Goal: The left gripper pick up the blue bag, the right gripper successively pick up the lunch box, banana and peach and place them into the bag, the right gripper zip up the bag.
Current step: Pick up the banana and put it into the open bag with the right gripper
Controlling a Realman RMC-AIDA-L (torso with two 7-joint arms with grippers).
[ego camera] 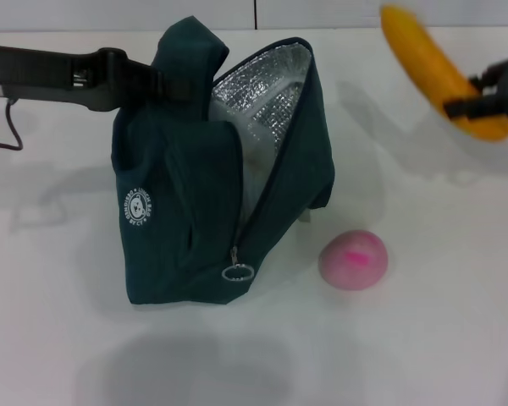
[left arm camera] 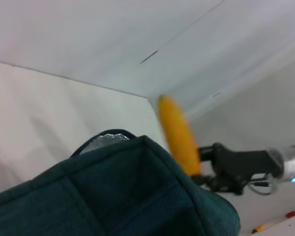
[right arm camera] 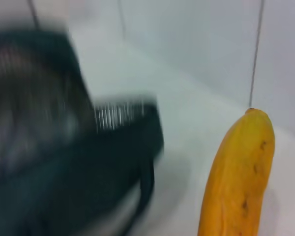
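Note:
The dark blue bag (ego camera: pixel 195 194) stands upright on the white table, its zip open and the silver lining (ego camera: pixel 258 85) showing. My left gripper (ego camera: pixel 157 78) is shut on the bag's top fabric at the upper left. A yellow banana (ego camera: pixel 440 72) hangs in the air at the upper right, with my right gripper (ego camera: pixel 483 93) shut on its lower end, well to the right of the bag. The banana (right arm camera: pixel 238 182) is at the lower right of the right wrist view; the left wrist view shows it (left arm camera: pixel 179 135) beyond the bag's top (left arm camera: pixel 118 196). A pink peach (ego camera: pixel 353 259) lies right of the bag. The lunch box is hidden.
The zip pull ring (ego camera: pixel 237 272) hangs at the bag's lower front. A black cable (ego camera: pixel 13 127) trails from the left arm at the far left. White wall panels run along the table's back edge.

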